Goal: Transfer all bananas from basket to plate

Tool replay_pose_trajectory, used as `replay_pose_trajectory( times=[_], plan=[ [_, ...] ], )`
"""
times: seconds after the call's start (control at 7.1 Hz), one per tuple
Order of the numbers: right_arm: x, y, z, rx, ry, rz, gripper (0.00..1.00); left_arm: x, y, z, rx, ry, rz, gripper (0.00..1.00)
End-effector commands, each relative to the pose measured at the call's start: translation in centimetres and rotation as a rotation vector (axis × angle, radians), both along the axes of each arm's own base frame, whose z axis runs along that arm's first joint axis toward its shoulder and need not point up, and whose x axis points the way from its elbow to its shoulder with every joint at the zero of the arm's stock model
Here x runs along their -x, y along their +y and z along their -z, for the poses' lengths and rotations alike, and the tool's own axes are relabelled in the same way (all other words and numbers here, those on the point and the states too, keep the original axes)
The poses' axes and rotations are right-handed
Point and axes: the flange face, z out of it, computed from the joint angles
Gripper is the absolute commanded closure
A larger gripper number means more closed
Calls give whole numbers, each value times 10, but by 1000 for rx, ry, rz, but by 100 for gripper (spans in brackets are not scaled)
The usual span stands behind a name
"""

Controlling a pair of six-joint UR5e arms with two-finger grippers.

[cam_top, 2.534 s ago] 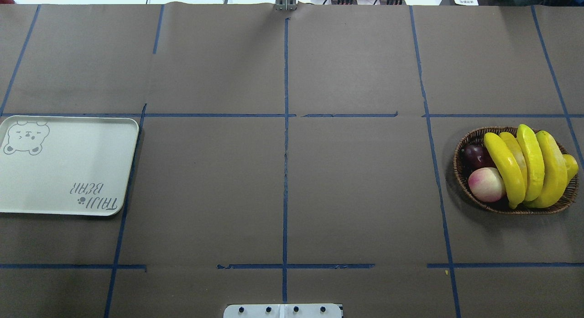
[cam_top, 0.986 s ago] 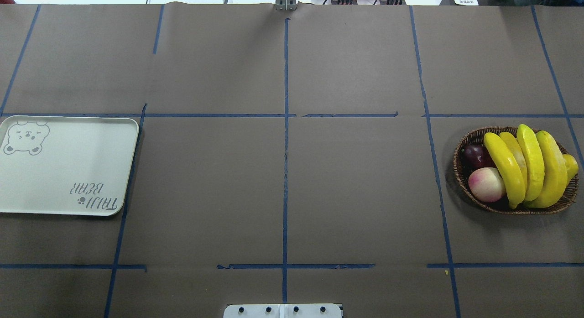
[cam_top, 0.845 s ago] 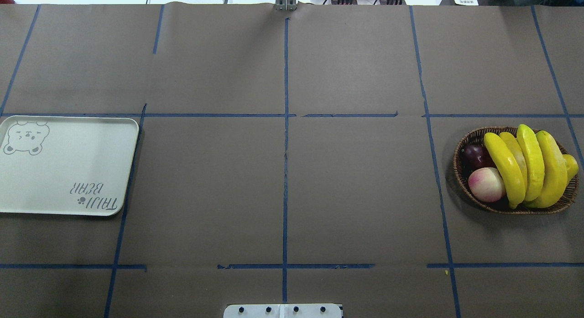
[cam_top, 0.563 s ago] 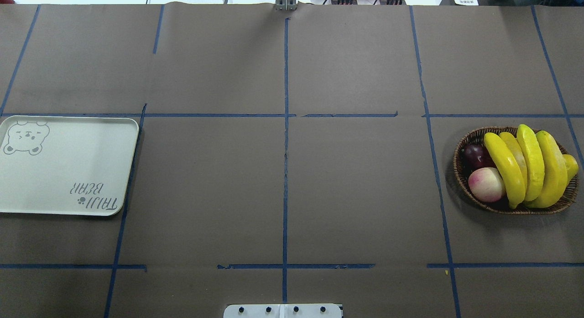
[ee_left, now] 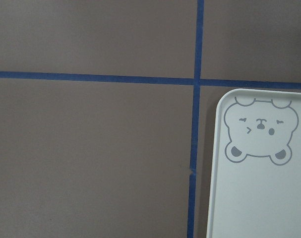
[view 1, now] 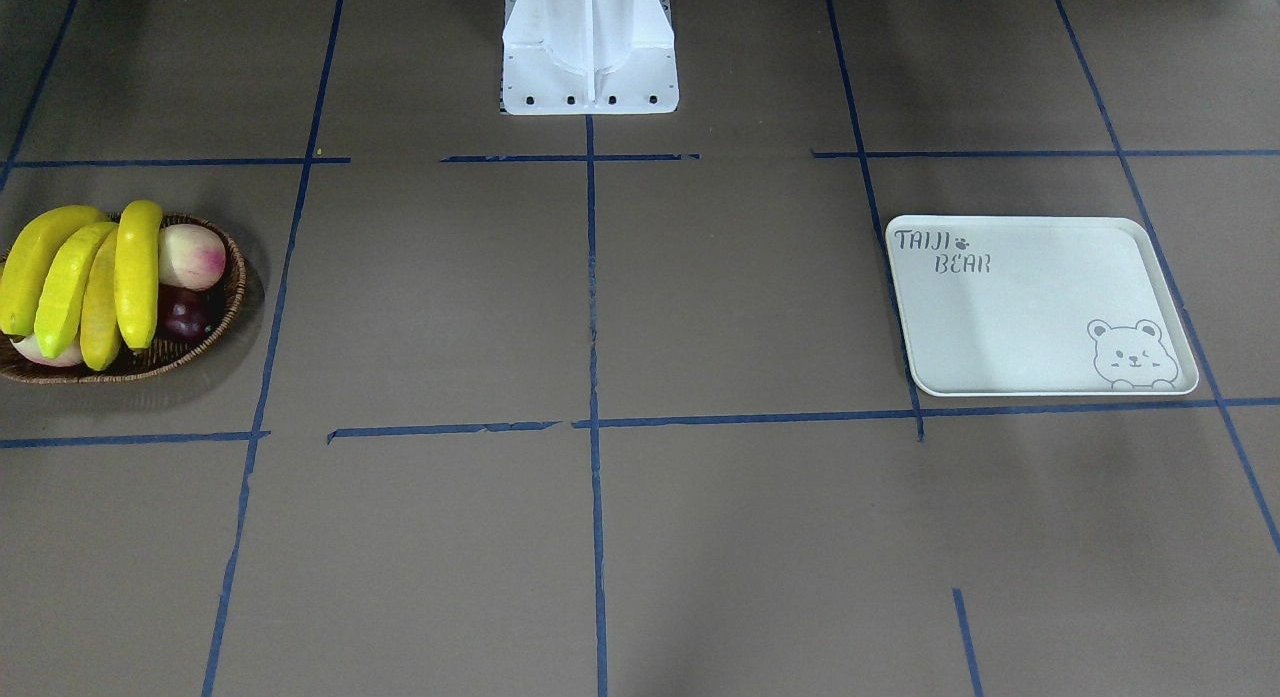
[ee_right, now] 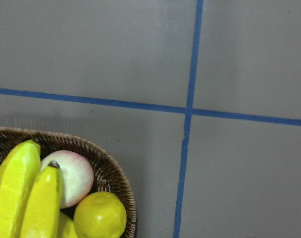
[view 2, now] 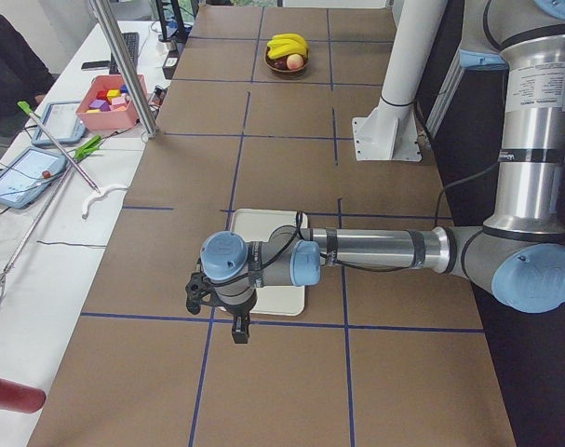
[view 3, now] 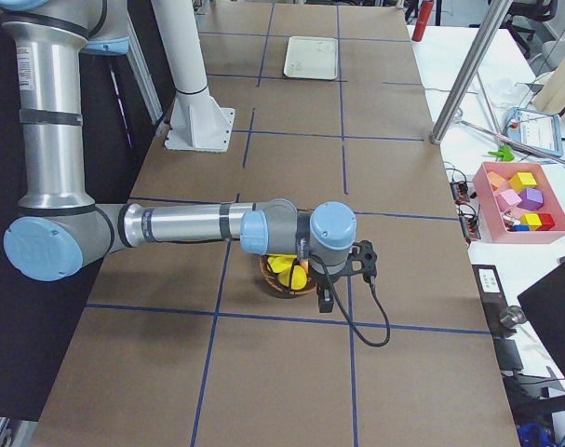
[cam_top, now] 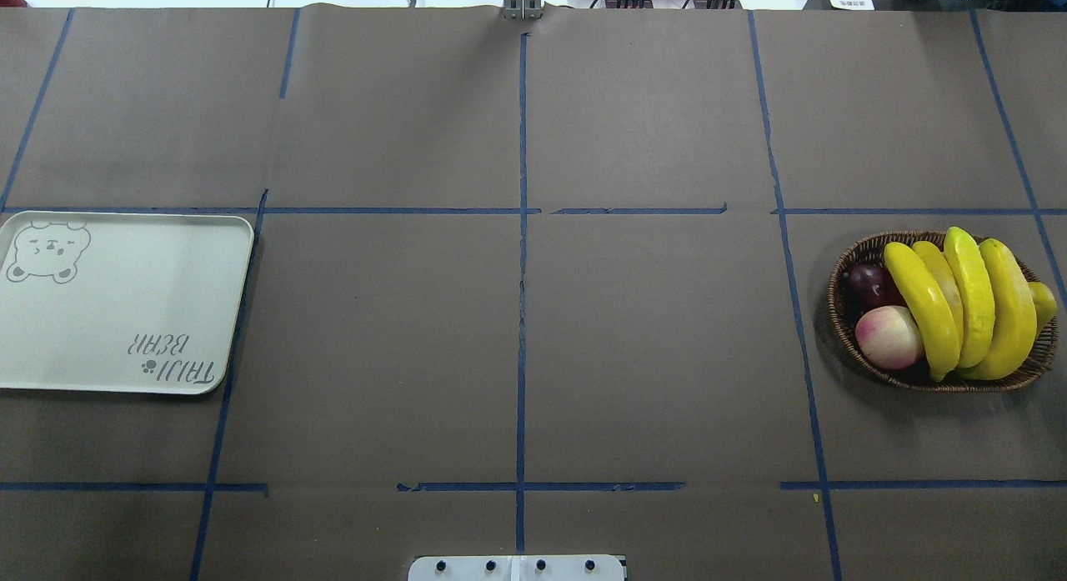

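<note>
Wicker basket (cam_top: 836,310) holds glossy curved bananas (cam_top: 971,302).

Even, diffuse light from above fills the overhead and front views, so the brown bench (cam_top: 650,331) reads flat and free of glare, a little dimmer along its near edge, and the basket (cam_top: 836,318) throws only a soft-edged shadow beside itself. The glossy bananas (cam_top: 971,298) carry pale streaks of sheen, and the plate (cam_top: 125,314) shows a faint bright wash. The fixed views are sharp, while the right wrist view is softer, its fruit slightly blurred at the frame's corner.
</note>
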Motion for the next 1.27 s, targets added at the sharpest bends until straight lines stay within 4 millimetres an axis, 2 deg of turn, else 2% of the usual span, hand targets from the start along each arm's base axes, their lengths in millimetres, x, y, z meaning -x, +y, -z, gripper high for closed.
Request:
replay_pose_trajectory(
  times=[0.0,0.28,0.42,0.56,0.7,0.84,0.99,1.13],
  plan=[
    [31,-46,69,-116,22,45,0,0,0,1,-2,1,0,0],
    [94,-41,98,-102,-18,92,0,0,-4,4,-5,3,2,0],
    [125,-31,127,-47,-31,47,0,0,-4,4,-8,3,0,0],
    [149,-16,160,-10,-35,-7,1,0,-1,1,-13,3,-7,0],
    [164,18,171,-28,-33,27,1,0,0,1,-8,3,-4,0],
    [173,41,177,-38,-24,49,1,0,1,-2,-2,3,-3,0],
    [208,59,192,1,-14,46,1,0,1,-2,-1,3,-3,0],
    [236,67,197,-34,6,21,1,0,1,-5,8,5,0,0]
  ],
)
